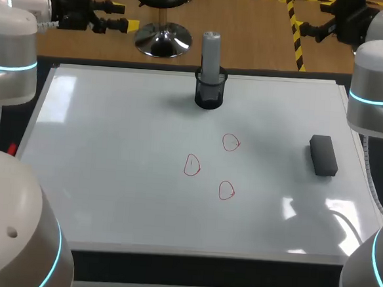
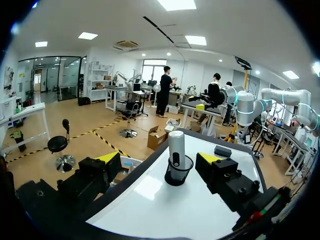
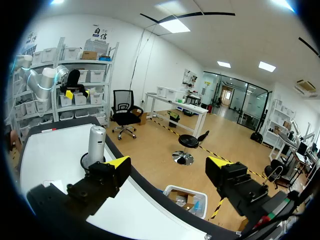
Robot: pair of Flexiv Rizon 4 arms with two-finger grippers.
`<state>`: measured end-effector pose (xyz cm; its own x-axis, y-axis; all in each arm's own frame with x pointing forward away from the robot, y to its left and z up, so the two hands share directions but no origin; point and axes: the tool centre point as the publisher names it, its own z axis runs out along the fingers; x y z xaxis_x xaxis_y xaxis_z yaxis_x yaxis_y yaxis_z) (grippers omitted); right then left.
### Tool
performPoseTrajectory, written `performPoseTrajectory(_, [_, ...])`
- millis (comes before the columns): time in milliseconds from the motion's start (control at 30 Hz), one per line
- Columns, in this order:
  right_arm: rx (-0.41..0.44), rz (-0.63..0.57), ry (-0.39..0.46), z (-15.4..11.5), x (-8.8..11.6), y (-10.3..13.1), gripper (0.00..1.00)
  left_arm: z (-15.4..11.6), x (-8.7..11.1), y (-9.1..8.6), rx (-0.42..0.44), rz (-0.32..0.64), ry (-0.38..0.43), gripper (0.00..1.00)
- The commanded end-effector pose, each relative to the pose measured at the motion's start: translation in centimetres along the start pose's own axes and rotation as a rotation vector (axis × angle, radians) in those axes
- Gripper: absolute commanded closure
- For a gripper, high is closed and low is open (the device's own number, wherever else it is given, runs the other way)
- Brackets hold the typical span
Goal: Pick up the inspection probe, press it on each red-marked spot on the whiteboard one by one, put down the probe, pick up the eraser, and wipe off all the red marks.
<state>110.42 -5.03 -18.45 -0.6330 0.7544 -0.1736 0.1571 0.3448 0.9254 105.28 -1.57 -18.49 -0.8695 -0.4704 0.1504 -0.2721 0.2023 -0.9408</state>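
Left claw (image 2: pixel 159 159): spread wide and pinching nothing. It hangs off the far left corner of the whiteboard, well apart from everything on it, and looks across the board at the probe ahead of it.
Right claw (image 3: pixel 168 164): also spread wide, with nothing between its fingers. It hangs beyond the board's far right corner, and the probe stands off to the side of one finger.
Whiteboard (image 1: pixel 111 171): lies flat between the two arms, glossy white with a thin pale frame.
Probe (image 1: pixel 211 49): a grey cylinder with a rounded top, standing upright in its cup near the middle of the board's far edge.
Cup (image 1: pixel 208 95): a black mesh holder sitting on the board. The probe's lower part is inside it, and the rest rises well above the rim.
Red marks: three small hand-drawn loops in the middle of the board, on the near side of the cup. The first loop (image 1: pixel 231 142) is closest to the cup, the second loop (image 1: pixel 192 164) sits to its left and nearer the front, and the third loop (image 1: pixel 226 190) is nearest the front edge.
Eraser (image 1: pixel 323 155): a dark block lying flat on the right part of the board, near the right edge and well apart from the loops.
Left arm (image 1: pixel 10 58): rises at the board's left side, touching nothing on it.
Right arm (image 1: pixel 379 91): rises at the board's right side, just beyond the eraser.
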Motion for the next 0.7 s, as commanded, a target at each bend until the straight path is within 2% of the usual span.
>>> performPoseTrajectory(33, [0.000, 0.000, 0.000, 0.0, 0.0, 0.0, 0.00, 0.3, 0.1, 0.3, 0.003, -0.004, 0.061, 0.00])
performPoseTrajectory(267, [0.000, 0.000, 0.000, 0.0, 0.0, 0.0, 0.00, 1.2, 1.2, 1.1, -0.001, -0.005, 0.143, 0.00])
performPoseTrajectory(700, [0.000, 0.000, 0.000, 0.0, 0.0, 0.0, 0.00, 3.8, 2.5, 2.8, -0.029, 0.003, 0.242, 0.00])
